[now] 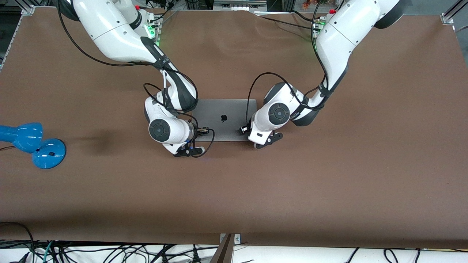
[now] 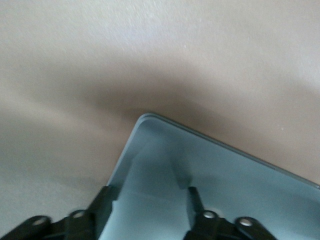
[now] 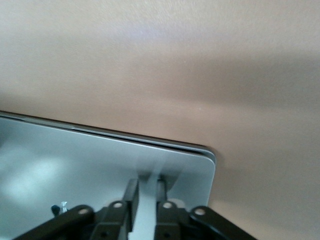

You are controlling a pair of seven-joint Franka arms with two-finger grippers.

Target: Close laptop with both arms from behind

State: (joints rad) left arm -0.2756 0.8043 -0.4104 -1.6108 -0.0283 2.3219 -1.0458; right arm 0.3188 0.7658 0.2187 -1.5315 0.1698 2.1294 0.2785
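Both grippers on closed laptop (image 1: 223, 118) lid: left gripper (image 2: 150, 192) open, right gripper (image 3: 147, 187) seemingly near-shut.

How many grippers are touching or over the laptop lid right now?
2. The left gripper is on the laptop lid's corner toward the left arm's end; the right gripper is on the corner toward the right arm's end.

Laptop (image 1: 223, 118) corners under wrists

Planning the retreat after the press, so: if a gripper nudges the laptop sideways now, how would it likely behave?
The laptop lies flat, lid down, so it should slide on the brown table rather than tip or roll. Its smooth metal lid may let fingertips slip. It looks thin and rigid, unlikely to flex. The left gripper looks open, the right gripper nearly shut, both on the lid.
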